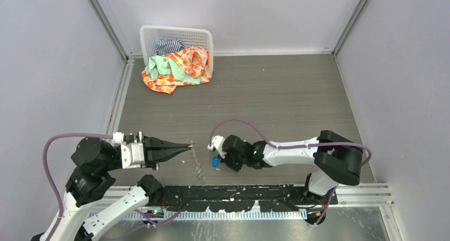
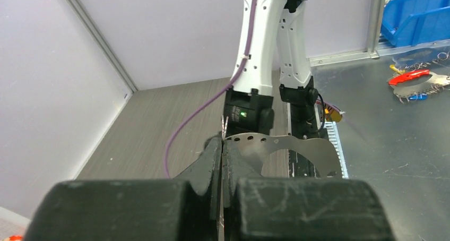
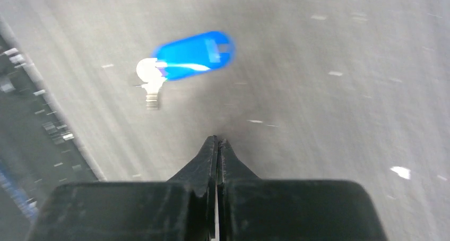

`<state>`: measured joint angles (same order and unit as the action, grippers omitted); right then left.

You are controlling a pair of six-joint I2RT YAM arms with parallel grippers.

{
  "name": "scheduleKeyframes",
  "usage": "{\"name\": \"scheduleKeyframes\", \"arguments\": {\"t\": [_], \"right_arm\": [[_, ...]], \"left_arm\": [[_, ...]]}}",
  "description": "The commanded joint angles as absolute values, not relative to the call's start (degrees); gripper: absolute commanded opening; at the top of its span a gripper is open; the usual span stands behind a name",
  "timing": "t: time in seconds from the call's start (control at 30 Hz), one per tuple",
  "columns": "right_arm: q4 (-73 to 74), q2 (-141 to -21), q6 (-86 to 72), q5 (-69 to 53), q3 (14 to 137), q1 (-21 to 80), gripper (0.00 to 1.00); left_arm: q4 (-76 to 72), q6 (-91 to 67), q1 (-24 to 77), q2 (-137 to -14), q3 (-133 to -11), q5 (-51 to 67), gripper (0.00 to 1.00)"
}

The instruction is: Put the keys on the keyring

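Observation:
A blue-headed key (image 3: pixel 193 55) lies flat on the grey table, its silver blade pointing to the front; in the top view this blue key (image 1: pixel 216 161) is near the front edge. My right gripper (image 3: pixel 217 141) is shut and empty, its tips just short of the key and apart from it. My left gripper (image 2: pixel 223 144) is shut on the keyring (image 2: pixel 281 144), a thin silvery band with small holes curving away to the right. From above, the left gripper (image 1: pixel 188 145) points right and the keyring (image 1: pixel 195 157) hangs from it as a thin wire. A greenish speck (image 1: pixel 199 171) at its lower end is too small to identify.
A white basket (image 1: pixel 180 35) with colourful clothes (image 1: pixel 178 68) spilling out stands at the back left. A black rail (image 1: pixel 239 190) runs along the near edge. Pale walls close off the left, back and right. The right arm (image 2: pixel 265 50) stands just ahead of the left gripper.

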<state>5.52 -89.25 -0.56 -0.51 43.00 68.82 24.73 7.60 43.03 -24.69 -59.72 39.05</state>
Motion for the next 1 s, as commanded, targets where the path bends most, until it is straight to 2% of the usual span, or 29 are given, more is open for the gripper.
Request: {"name": "scheduleKeyframes", "arguments": {"t": [0.0,0.2,0.33,0.4,0.67,0.77,0.97], "right_arm": [[5.84,-85.27,-0.35,2.74,43.2,60.75,0.01],[9.12,-80.89,0.64,6.04,45.76,56.6,0.02],[3.27,-76.83,-6.9,1.25,42.52,56.73,0.35],[-3.23,-76.83,-13.59,-2.77,40.13,57.56,0.41],[-5.14,-81.66,-26.3,-1.75,41.48,62.78,0.44],[-5.33,-84.99,-31.55,-1.39,43.11,63.79,0.55],[4.37,-93.75,-35.5,7.55,52.58,68.73,0.61]], "left_arm": [[23.92,9.8,43.07,-25.72,-62.68,38.48,0.0],[25.43,11.61,43.07,-26.18,-62.93,38.21,0.0],[26.09,12.87,43.07,-26.02,-62.43,36.86,0.0],[27.59,13.22,43.07,-25.93,-62.9,37.64,0.0],[37.66,17.5,43.07,-26.49,-65.66,43.59,0.0],[37.5,17.73,43.07,-26.02,-65.48,43.29,0.0],[37.33,17.52,43.07,-25.49,-65.45,43.51,0.0]]}}
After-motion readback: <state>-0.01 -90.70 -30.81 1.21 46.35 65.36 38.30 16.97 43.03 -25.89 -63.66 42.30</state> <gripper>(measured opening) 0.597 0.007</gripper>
